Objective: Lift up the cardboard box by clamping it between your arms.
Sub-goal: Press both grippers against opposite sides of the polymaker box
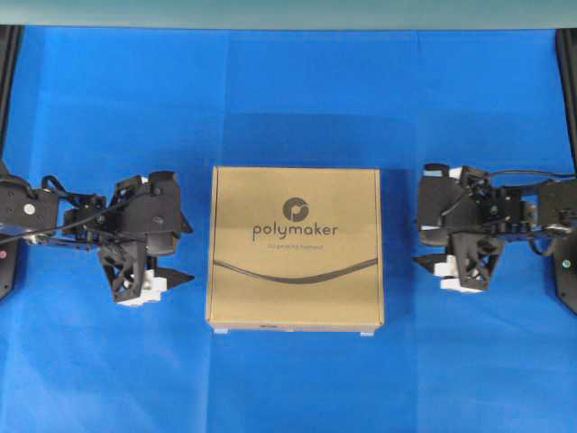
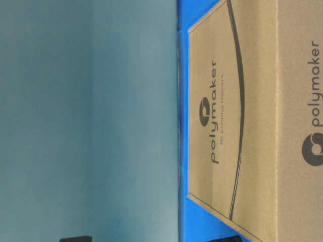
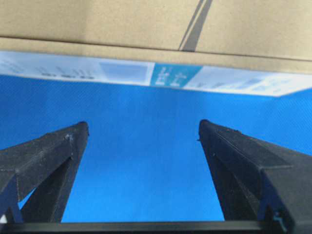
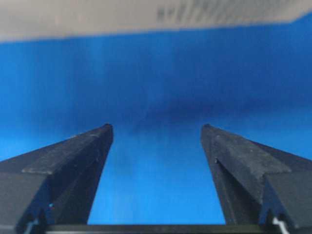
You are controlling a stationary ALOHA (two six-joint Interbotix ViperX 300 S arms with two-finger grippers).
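At the centre of the blue tabletop (image 1: 288,379) lies the cardboard box (image 1: 296,248), flat, logo face up, with a curved dark line running across its top below the printed name. Left tool (image 1: 187,253) and right tool (image 1: 419,239) flank the box on opposite sides, each pointing toward it and standing just clear of its edge; neither touches the cardboard. Both tools are spread wide and hold nothing. Left wrist view: two black fingers (image 3: 48,161) frame bare blue surface, with the box side and a white-and-teal label (image 3: 175,77) ahead of the tips. Right wrist view: the fingers (image 4: 73,161) are likewise parted over blue, the box's pale side (image 4: 97,17) blurred along the top. Table-level view, turned sideways: the box (image 2: 252,126) fills the right half against a grey-blue backdrop (image 2: 86,121).
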